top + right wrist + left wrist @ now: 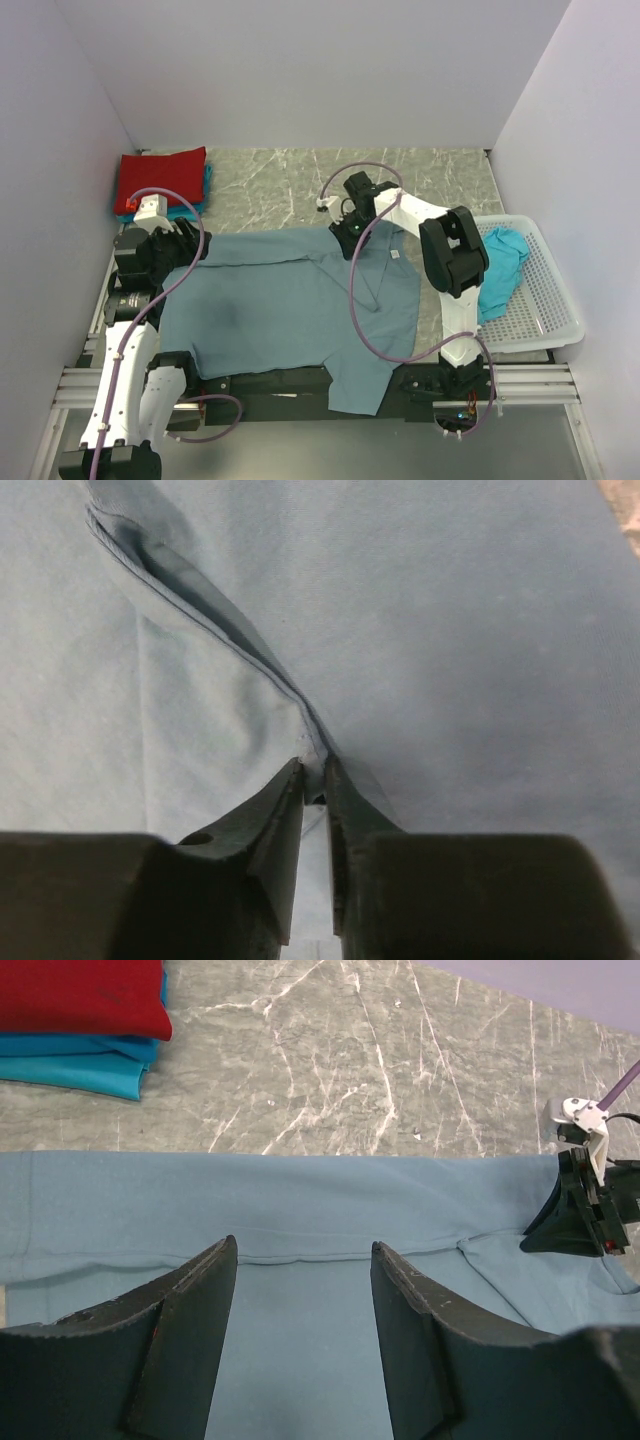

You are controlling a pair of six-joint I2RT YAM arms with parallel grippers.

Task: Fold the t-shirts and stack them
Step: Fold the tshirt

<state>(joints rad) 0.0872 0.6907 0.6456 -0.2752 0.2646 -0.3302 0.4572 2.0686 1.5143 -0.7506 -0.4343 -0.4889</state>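
red shirt (160, 180) over folded teal shirts (70, 1060) stacked; slate-blue shirt (280, 300) mid-fold, right gripper (314, 770) pinching its fabric, left gripper (305, 1260) open above it; loose teal shirt (500, 265) in basket (560, 310) pending.

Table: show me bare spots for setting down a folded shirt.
Bare marble lies beyond the slate-blue shirt, from the red-topped stack rightward to the far right corner. Middle and near side are crowded: the shirt covers them.
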